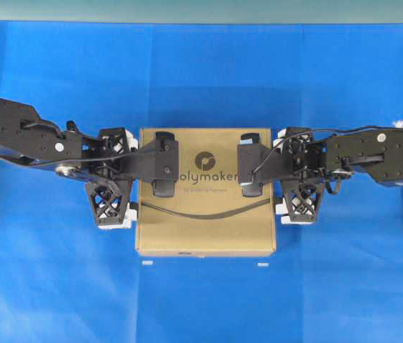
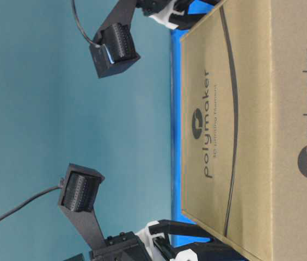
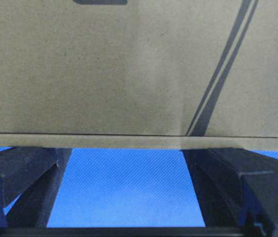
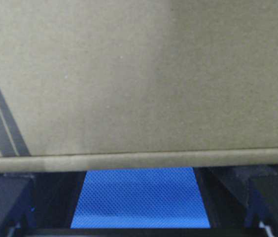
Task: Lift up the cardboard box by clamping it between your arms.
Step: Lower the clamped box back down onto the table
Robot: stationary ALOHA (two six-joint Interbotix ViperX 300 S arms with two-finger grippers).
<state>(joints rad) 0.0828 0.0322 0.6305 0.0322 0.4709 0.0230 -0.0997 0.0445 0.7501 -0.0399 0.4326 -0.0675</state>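
Cardboard box (image 1: 205, 214), "polymaker" lettering, round logo, curved dark line

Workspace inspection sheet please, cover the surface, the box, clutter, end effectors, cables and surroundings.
Surface: blue cloth over the table.
Job's things: cardboard box lying flat at centre, "polymaker" print up.
Clutter: two small white marks below the box.
End effectors: left end effector and right end effector open, one at each side edge of the box; contact cannot be told.
Cables: black cable along the right arm.
Surroundings: teal backdrop.
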